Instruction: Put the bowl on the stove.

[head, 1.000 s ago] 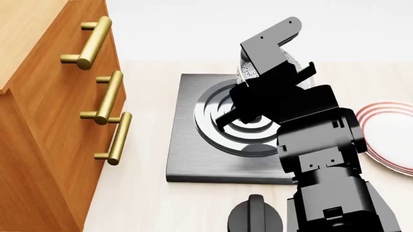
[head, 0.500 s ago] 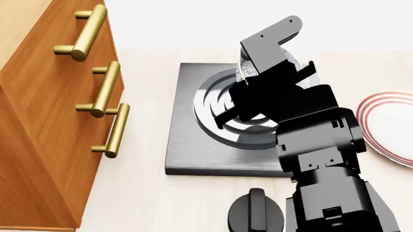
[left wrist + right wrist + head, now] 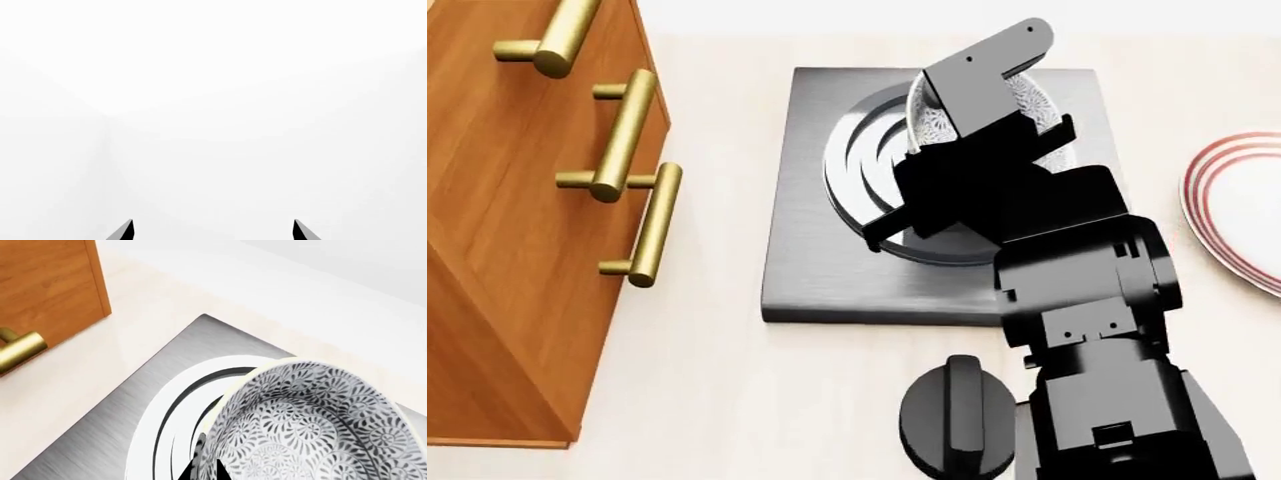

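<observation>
Bowl: we carry the bowl in our right gripper; in the head view its patterned rim shows just past the black fingers, over the far part of the stove.
Stove: the stove lies flat on the pale counter, its ringed burner partly hidden by our right arm.
Right gripper: we judge it closed on the bowl's rim, since a dark fingertip shows at the bowl's near edge in the right wrist view; the contact itself is mostly out of sight.
Left gripper: our left gripper shows only two dark tips set well apart against blank white, holding nothing.
Height: we cannot tell whether the bowl rests on the burner or hangs just above it; it looks tilted towards the wrist camera.
Done: the bowl is brought over the burner.
Left: we judge that lowering, levelling and letting go remain.
Nearby: the wooden cabinet stands beside the stove, the black knob near us, the red-rimmed plate to the right.
</observation>
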Tool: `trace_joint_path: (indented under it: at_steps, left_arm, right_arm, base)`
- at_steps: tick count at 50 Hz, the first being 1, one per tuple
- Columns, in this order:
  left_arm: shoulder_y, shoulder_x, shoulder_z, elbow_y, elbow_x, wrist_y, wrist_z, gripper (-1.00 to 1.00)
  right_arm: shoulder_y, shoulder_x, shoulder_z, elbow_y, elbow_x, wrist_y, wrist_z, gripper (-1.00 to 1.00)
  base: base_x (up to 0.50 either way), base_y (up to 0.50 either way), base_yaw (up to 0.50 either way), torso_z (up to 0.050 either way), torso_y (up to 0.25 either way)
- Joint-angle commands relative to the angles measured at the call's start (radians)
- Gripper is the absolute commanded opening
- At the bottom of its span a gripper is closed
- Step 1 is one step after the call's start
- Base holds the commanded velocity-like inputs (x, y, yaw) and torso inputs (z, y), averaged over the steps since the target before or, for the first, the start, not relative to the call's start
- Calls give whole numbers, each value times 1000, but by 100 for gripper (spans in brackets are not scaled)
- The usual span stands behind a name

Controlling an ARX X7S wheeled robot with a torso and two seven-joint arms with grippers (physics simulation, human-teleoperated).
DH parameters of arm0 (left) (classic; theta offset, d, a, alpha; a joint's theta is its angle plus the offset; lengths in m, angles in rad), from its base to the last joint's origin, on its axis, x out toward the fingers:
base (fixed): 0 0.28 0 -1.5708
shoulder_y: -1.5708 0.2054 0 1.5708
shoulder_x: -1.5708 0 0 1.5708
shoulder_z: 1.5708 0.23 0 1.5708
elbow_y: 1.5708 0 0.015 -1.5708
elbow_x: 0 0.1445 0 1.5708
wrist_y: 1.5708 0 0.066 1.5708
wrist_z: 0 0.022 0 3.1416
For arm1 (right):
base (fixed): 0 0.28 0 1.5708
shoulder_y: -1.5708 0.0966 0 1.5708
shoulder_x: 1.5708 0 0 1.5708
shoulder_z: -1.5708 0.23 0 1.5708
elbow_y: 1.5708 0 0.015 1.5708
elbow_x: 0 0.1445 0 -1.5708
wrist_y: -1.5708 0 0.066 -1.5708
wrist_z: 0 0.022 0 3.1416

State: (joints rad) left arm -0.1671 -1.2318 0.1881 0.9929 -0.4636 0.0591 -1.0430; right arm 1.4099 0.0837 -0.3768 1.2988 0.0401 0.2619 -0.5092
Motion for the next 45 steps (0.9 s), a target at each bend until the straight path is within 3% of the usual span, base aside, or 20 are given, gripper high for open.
trace_joint_path:
  at_steps: [1, 9, 10, 45]
  left_arm:
    - [5, 22, -24, -17, 16, 42, 32, 100]
    - [7, 23, -22, -21, 17, 45, 36, 100]
    - [6, 24, -21, -21, 17, 46, 37, 100]
    - [13, 24, -29, -23, 16, 49, 36, 100]
  right_arm:
    - [0, -17, 26, 10, -38, -8, -8, -100]
    - [-1, -16, 25, 10, -39, -9, -13, -100]
    - [-1, -15, 25, 10, -38, -11, -18, 100]
    - [69, 31, 105, 10, -11, -195, -106, 100]
  base:
    - [0, 0, 0, 0, 0]
    - [0, 0, 0, 0, 0]
    - [0, 0, 0, 0, 0]
    - [0, 0, 0, 0, 0]
